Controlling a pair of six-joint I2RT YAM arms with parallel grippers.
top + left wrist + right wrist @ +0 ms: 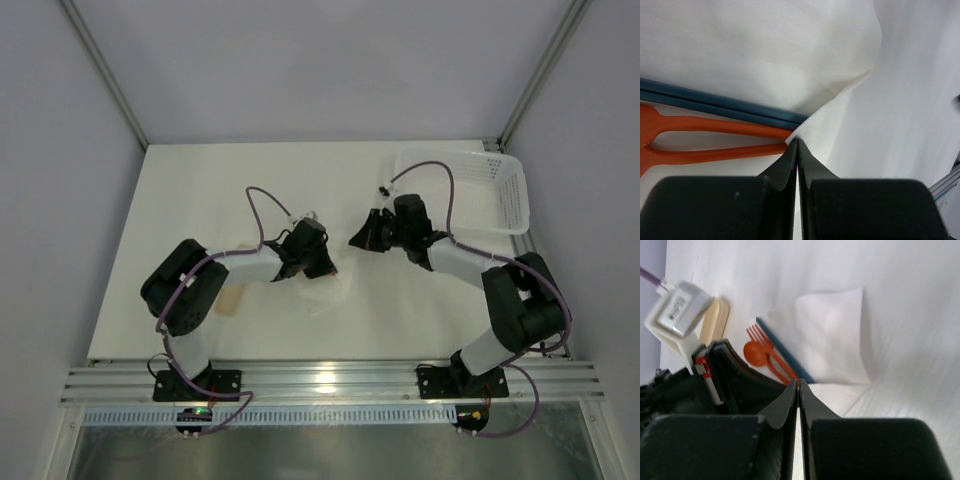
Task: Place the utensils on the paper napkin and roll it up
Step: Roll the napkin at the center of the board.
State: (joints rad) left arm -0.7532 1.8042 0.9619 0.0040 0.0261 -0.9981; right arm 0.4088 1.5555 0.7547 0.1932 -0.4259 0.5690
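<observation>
**Progress.** On the white counter, the paper napkin lies near the middle of the near half, between the two arms. One flap is folded over, so it is no longer a flat sheet. The utensils are on it: a pair of dark blue sticks, an orange fork and an orange spoon, side by side and roughly parallel. Their far ends run under the folded flap, while the spoon bowl and fork tines stick out past the paper. Judged from this, placing is done and rolling is begun at most; no tight roll is formed.

**End effectors.** The left end effector has its jaws fully together, tips at the napkin's folded edge and just beside the orange handles. Whether paper is pinched between them cannot be told. The right end effector is likewise closed, holds nothing visible, and hangs above the counter near the napkin.

**Surroundings.** A white perforated basket sits at the far right corner, well apart. A short beige piece lies left of the napkin, near the utensil heads.

**Obstructions.** The two end effectors are close together over a small sheet. The protruding utensil heads may slide out as the paper turns.
</observation>
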